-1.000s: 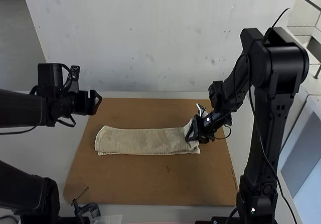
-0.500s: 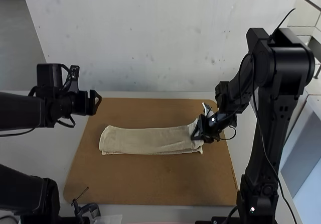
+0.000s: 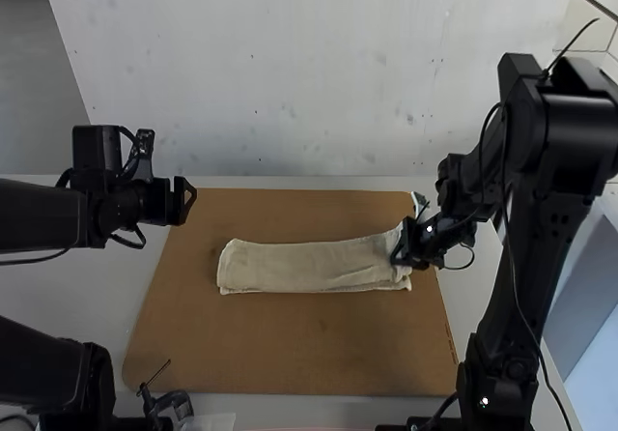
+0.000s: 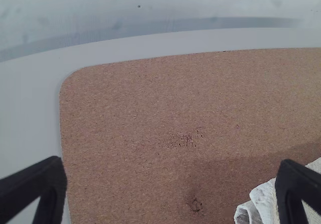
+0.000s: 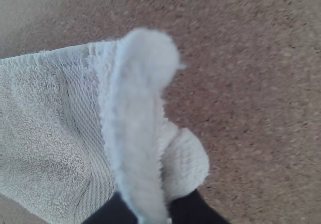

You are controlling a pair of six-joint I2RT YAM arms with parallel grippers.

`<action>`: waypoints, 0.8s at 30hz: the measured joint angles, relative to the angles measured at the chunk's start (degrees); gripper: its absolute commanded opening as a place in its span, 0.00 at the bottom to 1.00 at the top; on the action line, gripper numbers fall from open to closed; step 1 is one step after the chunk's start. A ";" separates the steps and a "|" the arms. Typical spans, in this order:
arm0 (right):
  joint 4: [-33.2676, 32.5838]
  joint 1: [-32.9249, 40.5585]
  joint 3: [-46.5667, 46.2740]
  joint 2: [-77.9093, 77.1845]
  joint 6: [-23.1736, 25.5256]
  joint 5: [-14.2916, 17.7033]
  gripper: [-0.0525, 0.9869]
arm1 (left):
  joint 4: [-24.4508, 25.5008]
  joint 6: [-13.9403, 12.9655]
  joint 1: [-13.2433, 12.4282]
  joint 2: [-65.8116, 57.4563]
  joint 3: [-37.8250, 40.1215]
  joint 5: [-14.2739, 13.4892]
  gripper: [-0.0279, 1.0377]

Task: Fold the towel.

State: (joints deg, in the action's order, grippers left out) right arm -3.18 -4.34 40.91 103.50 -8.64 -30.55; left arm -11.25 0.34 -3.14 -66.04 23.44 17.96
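The blurred towel (image 5: 138, 108) hides the tips of the right tool (image 3: 401, 248) from its wrist camera.

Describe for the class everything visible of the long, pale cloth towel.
The off-white towel lies as a long, narrow folded strip on the brown rectangular board, its left end flat. Its fabric looks looped, with a ribbed band near the right end. There the black two-fingered right hand pinches it, and the cloth bunches upward.

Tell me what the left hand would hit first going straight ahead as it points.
The left hand would probably meet the brown board first; the towel lies off to one side, though depth is unclear.
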 measured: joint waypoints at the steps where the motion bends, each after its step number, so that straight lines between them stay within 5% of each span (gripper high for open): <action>1: -0.02 -0.72 0.00 -0.48 -0.39 0.22 0.07 | 0.00 0.02 0.17 0.00 0.00 0.00 0.90; 16: -1.60 -19.61 0.07 -2.86 -12.33 3.48 0.07 | 0.04 0.57 0.44 0.00 -0.90 0.02 0.90; 24: -0.66 -29.81 7.45 1.77 -19.47 4.35 0.07 | -0.09 0.63 0.44 0.11 -0.90 0.02 0.90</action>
State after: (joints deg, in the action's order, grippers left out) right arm -3.84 -34.15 48.36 105.27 -28.12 -26.20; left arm -11.33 0.97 -2.70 -65.93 22.55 17.98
